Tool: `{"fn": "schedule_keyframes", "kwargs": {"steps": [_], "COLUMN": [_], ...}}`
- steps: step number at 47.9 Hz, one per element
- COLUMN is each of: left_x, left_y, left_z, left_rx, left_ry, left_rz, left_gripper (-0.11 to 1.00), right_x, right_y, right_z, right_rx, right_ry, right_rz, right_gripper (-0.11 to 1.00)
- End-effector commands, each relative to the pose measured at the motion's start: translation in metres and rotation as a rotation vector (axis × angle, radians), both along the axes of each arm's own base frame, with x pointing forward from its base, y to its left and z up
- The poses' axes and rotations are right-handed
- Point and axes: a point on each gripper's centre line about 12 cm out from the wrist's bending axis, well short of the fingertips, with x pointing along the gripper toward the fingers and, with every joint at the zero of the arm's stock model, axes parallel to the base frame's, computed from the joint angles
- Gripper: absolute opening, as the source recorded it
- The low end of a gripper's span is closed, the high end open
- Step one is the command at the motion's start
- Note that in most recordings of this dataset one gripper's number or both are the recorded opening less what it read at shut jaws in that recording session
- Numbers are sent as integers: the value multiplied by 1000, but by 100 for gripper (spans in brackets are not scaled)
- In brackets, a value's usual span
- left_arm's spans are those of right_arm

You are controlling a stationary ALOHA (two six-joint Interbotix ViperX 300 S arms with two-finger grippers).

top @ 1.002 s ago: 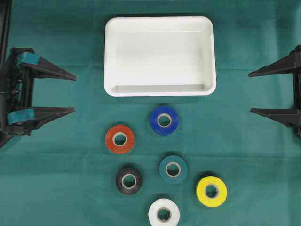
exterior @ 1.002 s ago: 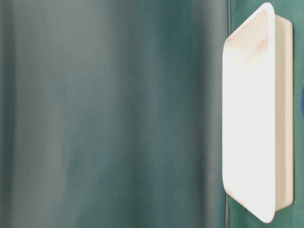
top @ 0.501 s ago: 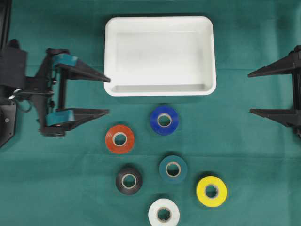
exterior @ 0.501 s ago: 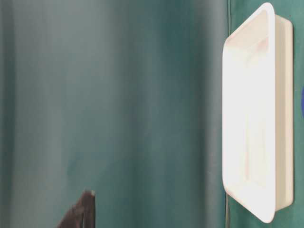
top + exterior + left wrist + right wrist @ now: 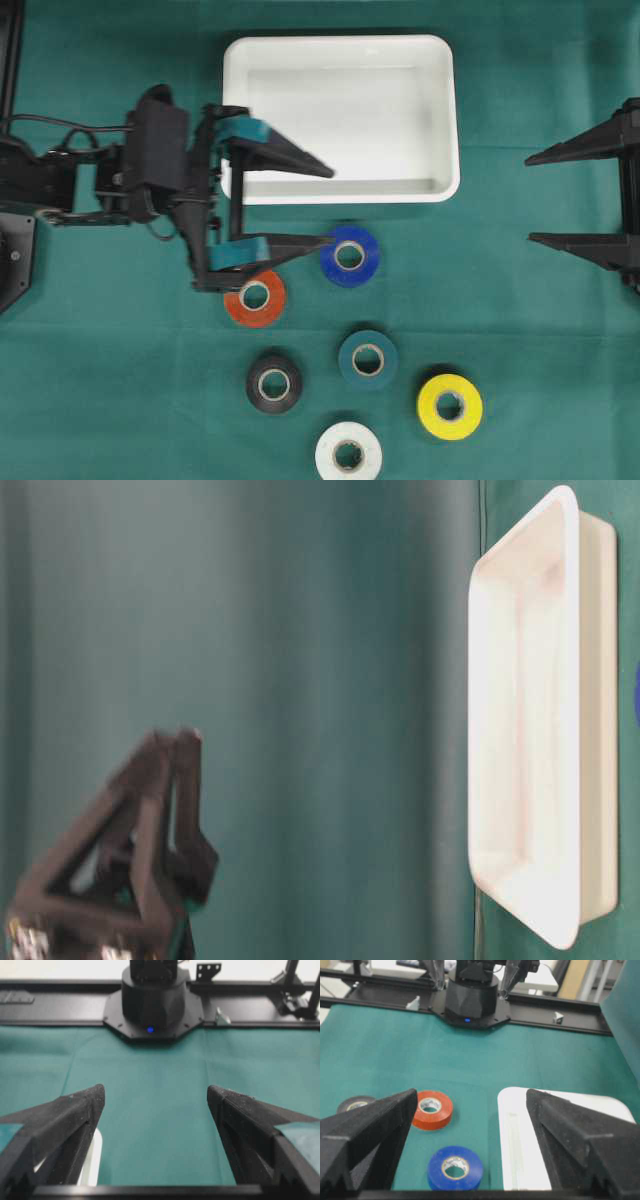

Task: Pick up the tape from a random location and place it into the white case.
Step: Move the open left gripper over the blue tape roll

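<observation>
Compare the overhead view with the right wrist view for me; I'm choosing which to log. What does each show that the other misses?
Only overhead: the teal roll, yellow roll and white roll.
Only the right wrist: the left arm's base across the table.
Both: the white case, the orange roll, blue roll, black roll, and both open grippers.
</observation>
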Motion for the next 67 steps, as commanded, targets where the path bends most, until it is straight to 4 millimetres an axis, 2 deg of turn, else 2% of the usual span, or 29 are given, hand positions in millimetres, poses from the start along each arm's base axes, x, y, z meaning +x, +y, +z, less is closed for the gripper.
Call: {"fn": "schedule_keyframes", "kwargs": {"steps": [1, 13, 33, 51, 67], "left_x": [10, 31, 46, 72, 77], "left_y": [-2, -2, -4, -12, -14], "left_z": [17, 18, 9, -8, -21], "left_rx": [2, 3, -9, -12, -67], "left_ry": [-46, -32, 109, 454, 782], "left_rz": [-5, -5, -6, -16, 20], "left_gripper": [98, 98, 98, 98, 98], "right_x": [3, 3, 3, 3, 3], "right_y": [0, 0, 0, 0, 0], "right_z": [9, 9, 9, 8, 7], "right_rx": [-5, -5, -3, -5, -5], "right_ry": [-21, -20, -20, -18, -12], "right_rz": [-1, -1, -1, -1, -1], "right_gripper": [89, 89, 89, 89, 89]}}
